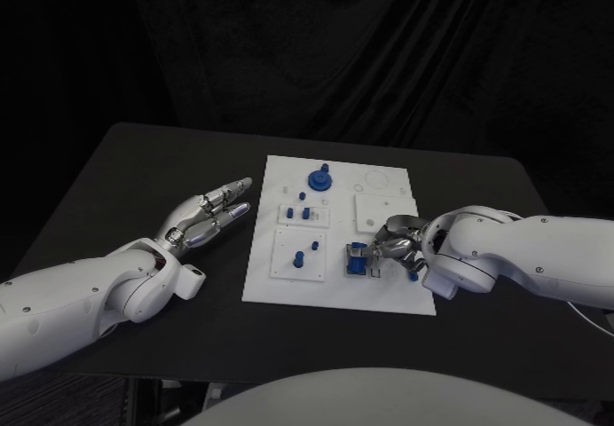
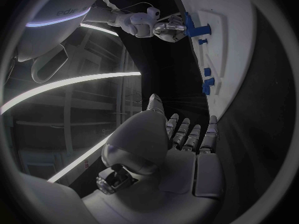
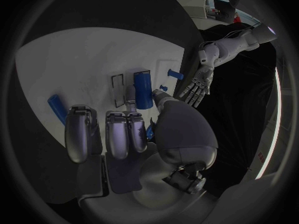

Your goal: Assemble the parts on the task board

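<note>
On black table (image 1: 153, 169) — white task board (image 1: 384, 200), dark curtain (image 1: 384, 71) behind

The head camera looks steeply down on the bench (image 1: 141, 169). Each wrist camera sits close behind its own hand, facing along the fingers. All three share the task board (image 1: 384, 191).

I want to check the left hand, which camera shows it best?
The head view: the left hand is held open above the table beside the board. The left wrist view shows its palm side; the right wrist view shows it small and distant.
</note>
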`<act>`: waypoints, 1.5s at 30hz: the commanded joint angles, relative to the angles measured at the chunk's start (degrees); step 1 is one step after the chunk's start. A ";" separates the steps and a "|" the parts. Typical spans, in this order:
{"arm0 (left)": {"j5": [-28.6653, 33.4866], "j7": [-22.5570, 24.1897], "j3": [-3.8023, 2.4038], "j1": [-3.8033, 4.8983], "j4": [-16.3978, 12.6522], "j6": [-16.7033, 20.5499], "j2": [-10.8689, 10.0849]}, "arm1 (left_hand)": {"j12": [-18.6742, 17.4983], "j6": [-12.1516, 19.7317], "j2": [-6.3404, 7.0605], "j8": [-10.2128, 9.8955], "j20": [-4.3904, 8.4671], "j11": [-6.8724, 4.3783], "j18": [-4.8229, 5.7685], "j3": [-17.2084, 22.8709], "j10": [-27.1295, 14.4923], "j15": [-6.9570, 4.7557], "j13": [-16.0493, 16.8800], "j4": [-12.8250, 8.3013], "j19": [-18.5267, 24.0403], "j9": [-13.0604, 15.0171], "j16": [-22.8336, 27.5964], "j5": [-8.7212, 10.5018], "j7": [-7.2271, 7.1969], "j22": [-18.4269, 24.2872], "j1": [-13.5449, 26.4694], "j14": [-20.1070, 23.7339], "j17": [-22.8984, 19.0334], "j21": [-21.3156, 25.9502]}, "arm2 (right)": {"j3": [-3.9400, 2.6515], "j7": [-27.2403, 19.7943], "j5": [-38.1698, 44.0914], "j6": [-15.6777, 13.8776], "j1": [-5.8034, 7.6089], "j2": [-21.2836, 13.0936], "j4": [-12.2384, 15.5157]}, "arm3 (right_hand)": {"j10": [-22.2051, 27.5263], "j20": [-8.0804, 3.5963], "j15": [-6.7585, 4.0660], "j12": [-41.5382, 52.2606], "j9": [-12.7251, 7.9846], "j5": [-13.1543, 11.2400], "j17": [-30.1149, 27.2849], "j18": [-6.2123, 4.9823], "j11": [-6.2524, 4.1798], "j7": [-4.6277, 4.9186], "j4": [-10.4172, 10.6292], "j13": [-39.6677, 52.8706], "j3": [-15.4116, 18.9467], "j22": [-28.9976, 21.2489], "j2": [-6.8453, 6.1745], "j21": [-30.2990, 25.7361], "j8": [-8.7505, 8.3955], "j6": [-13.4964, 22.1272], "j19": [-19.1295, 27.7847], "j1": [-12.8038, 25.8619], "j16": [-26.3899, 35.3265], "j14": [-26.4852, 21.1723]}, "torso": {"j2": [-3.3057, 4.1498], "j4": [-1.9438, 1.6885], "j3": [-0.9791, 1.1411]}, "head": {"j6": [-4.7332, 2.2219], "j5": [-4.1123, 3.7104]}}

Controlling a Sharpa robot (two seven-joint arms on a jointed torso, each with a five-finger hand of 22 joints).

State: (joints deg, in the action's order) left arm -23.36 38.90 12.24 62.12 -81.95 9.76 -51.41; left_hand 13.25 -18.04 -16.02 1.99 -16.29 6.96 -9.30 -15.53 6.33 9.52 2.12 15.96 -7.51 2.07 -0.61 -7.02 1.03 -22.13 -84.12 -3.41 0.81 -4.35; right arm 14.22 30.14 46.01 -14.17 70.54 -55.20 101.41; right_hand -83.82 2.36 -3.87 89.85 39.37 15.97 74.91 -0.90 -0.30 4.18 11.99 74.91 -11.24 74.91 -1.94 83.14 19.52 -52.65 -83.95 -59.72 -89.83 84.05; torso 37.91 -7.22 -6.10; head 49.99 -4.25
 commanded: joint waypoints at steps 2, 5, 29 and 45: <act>0.18 4.63 -0.05 -0.14 -0.10 -0.70 0.03 | 0.21 -0.09 -0.20 0.22 -0.16 0.17 -1.00 0.43 -0.02 0.35 -0.02 -0.01 -0.39 0.08 -0.30 0.08 0.19 -0.01 -0.59 -0.11 0.08 -0.27 | 0.01 -2.91 0.47 -2.57 -0.17 -0.57 0.71 | -6.18 0.50 0.37 0.15 0.41 0.05 15.09 -1.09 0.36 0.00 -0.16 15.09 1.04 12.41 -0.97 -0.37 0.71 0.56 -2.06 -0.15 -0.17 5.95 | -0.02 -0.01 0.02 | 0.01 0.20; 0.18 4.65 -0.05 -0.17 -0.13 -0.71 -0.06 | 0.22 -0.14 -0.20 0.21 -0.17 0.15 -0.99 0.45 -0.03 0.39 -0.02 -0.02 -0.43 0.08 -0.31 0.08 0.22 -0.07 -0.61 -0.15 0.09 -0.29 | 0.01 -4.82 1.62 -4.08 -0.17 -1.29 1.55 | -6.18 0.49 0.34 0.15 0.87 0.07 15.09 -1.02 0.28 -0.11 0.91 15.09 2.39 12.52 -1.54 -0.13 1.48 0.55 -2.23 1.10 -0.17 5.95 | -0.02 0.01 0.04 | 0.01 0.40; 0.18 4.76 -0.05 -0.68 -0.30 -0.47 -0.73 | 0.30 -0.21 -0.20 0.21 -0.18 0.13 -0.99 0.50 -0.01 0.45 -0.01 -0.04 -0.62 0.08 -0.33 0.07 0.33 -0.45 -0.66 -0.23 0.11 -0.41 | 0.07 -10.75 43.44 -13.97 -2.31 -9.86 10.45 | -6.04 1.90 2.05 0.07 8.02 0.42 7.34 -3.19 2.31 2.94 2.90 15.01 12.27 9.35 -3.86 -9.95 8.33 36.85 3.71 -11.89 3.71 3.01 | 0.00 0.02 0.03 | 0.01 0.76; 0.18 4.81 -0.05 -0.82 -0.37 -0.52 -1.00 | 0.33 -0.15 -0.18 0.20 -0.19 0.11 -0.99 0.51 0.02 0.47 -0.01 -0.05 -0.68 0.07 -0.34 0.07 0.41 -0.51 -0.68 -0.28 0.12 -0.45 | 0.07 -6.59 59.95 -11.97 -5.75 -8.41 9.92 | -6.18 2.26 2.41 0.15 1.12 3.11 11.67 -1.77 2.74 3.95 5.23 15.09 17.46 11.51 -11.79 -4.02 11.34 41.48 -0.22 -13.89 1.40 4.88 | -0.05 0.03 -0.05 | 0.01 0.85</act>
State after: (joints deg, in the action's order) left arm -23.36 38.90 12.24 61.41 -82.16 9.68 -52.43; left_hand 13.25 -18.03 -16.24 1.99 -16.50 6.96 -9.30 -15.37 6.33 9.73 2.12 15.81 -7.72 2.06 -0.61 -7.02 1.03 -22.59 -84.35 -3.61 0.84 -4.56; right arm 14.30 21.10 100.64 -26.07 65.03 -63.74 111.38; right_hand -84.04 4.50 -1.89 89.85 40.62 18.86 74.90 -3.61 2.18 7.74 17.29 74.94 5.92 74.95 -13.78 78.92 30.68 -11.42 -83.66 -74.21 -88.11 84.00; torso 37.84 -7.16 -6.13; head 49.99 -3.24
